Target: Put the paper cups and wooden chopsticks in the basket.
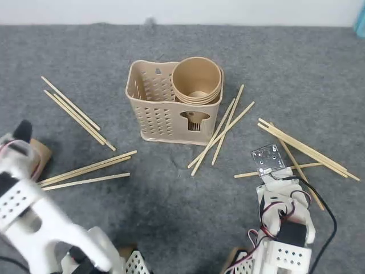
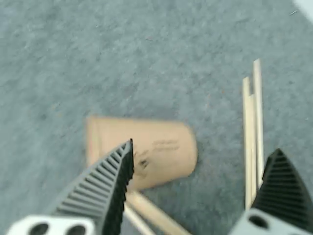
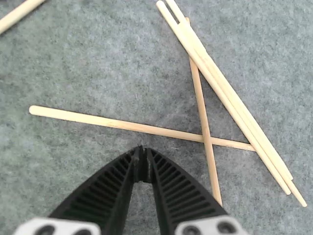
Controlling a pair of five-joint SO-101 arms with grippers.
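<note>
Your left hand (image 2: 204,149) is spread wide above a paper cup (image 2: 146,152) that lies on its side on the grey surface (image 1: 171,200), well to the left of the basket (image 1: 165,117). Your right hand (image 3: 145,152) is closed on nothing, hanging over crossed chopsticks (image 3: 205,112) to the right of the basket. A stack of cups (image 1: 197,80) sits in the basket's right end. Loose chopsticks (image 1: 221,131) lie just beside its right front corner, and other chopsticks (image 1: 77,111) lie scattered to its left.
</note>
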